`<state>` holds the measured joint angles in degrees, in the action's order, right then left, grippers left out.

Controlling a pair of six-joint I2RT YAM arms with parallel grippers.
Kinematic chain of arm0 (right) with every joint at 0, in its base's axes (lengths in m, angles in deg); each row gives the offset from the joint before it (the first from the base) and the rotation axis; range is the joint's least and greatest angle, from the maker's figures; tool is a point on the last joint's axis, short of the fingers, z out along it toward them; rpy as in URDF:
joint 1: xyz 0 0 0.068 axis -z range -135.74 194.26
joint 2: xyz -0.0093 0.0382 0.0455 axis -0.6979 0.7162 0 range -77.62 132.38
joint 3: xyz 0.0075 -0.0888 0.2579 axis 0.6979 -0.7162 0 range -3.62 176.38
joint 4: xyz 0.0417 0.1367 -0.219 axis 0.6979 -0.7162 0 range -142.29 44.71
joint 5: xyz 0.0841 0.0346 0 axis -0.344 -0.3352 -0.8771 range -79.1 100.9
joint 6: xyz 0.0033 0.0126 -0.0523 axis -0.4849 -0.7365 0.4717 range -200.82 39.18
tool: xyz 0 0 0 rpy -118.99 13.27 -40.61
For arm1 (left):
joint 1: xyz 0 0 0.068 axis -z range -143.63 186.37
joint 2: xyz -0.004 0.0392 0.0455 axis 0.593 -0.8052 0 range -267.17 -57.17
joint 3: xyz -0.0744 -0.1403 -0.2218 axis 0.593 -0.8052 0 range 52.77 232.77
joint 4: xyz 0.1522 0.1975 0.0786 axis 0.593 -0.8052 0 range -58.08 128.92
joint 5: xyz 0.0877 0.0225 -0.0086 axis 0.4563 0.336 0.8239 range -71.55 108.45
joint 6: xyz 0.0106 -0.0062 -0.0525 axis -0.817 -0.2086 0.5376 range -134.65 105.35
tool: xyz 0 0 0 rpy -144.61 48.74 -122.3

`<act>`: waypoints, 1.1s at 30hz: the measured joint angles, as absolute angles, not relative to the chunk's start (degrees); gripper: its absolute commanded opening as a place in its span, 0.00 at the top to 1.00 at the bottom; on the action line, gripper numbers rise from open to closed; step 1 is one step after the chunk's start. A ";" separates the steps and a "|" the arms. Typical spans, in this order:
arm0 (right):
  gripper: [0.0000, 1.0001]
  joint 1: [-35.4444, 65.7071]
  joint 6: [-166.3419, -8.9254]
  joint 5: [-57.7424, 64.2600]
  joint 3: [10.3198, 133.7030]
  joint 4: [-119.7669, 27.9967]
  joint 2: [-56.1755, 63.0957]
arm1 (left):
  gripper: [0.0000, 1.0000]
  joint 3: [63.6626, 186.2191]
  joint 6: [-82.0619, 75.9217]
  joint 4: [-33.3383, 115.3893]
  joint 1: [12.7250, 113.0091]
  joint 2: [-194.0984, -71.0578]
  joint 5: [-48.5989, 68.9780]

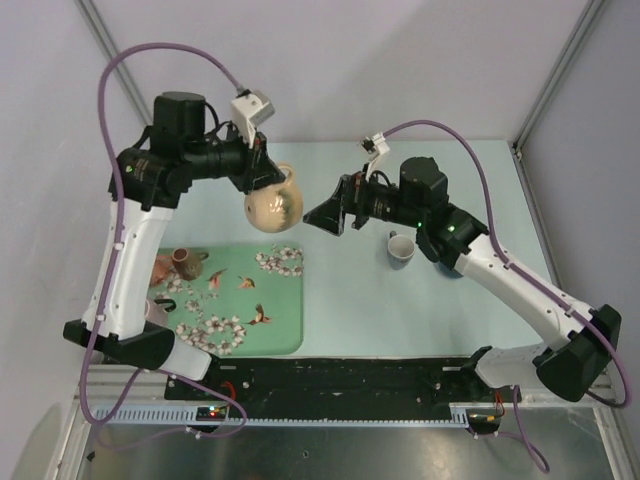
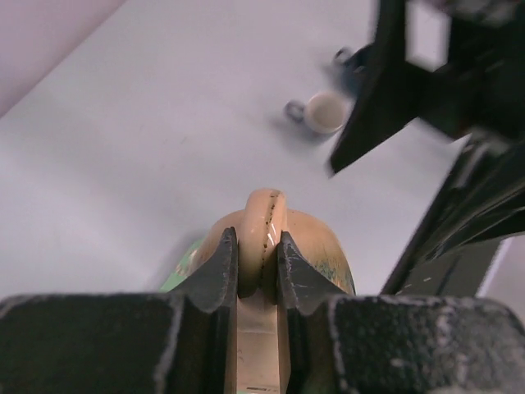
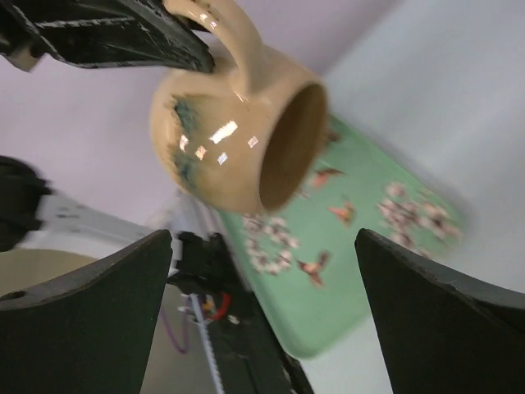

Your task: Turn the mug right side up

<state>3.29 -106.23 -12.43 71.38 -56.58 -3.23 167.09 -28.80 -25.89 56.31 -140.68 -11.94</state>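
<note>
- Counter [image 1: 450, 180]: pale and smooth, spread out below both sets of jaws. The open stretch under the gap between them looks like the obvious place to set something down.
- Green flowered tray [image 1: 290, 325]: lies on the counter below and to the near side of the left jaws. Its far edge sits almost under the load.
- Mug [image 1: 274, 208]: glazed beige pottery with a round belly. It hangs in the air from the left jaws, tipped on its side, mouth turned toward the right jaws, clear of the counter.
  - Judged rigid, fairly heavy for its size, slick with glaze, and liable to chip if dropped.
  - The handle [image 2: 264, 226] is the one narrow hold; the belly would need a wide bite.
- Left jaws: closed almost fully, pinching the handle loop from both sides. With the weight hanging off to one side of this hold, the mug could swivel.
- Right jaws: spread to their widest and empty, level with the mug and just off its mouth side, not touching it. They are the nearest obstacle to any swing.
- Small white cup [image 1: 400, 249]: upright on the counter, below and behind the right jaws, well apart from the mug.
- Brown pieces [image 1: 186, 261]: on the tray's left end, under the left arm; too small to identify.
</note>
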 measured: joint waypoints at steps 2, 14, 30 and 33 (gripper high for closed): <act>0.02 2.85 -110.49 -16.72 70.92 -49.54 -2.27 | 1.00 171.18 -25.85 -25.96 56.31 -141.07 -16.42; 0.95 2.19 -131.39 -29.28 69.37 -24.23 4.35 | 0.21 173.72 -20.52 -26.51 56.16 -141.88 -26.74; 1.00 -1.81 -104.00 4.16 72.58 -76.25 6.54 | 0.00 149.11 -39.80 -24.02 48.77 -137.59 10.57; 1.00 -2.22 -101.44 9.23 73.00 -83.20 11.83 | 0.00 139.58 -48.01 -24.23 46.24 -137.59 15.90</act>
<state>-2.22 -101.44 9.23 73.00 -83.20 11.83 139.58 -48.01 -24.23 46.24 -137.59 15.90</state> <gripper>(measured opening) 0.097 0.996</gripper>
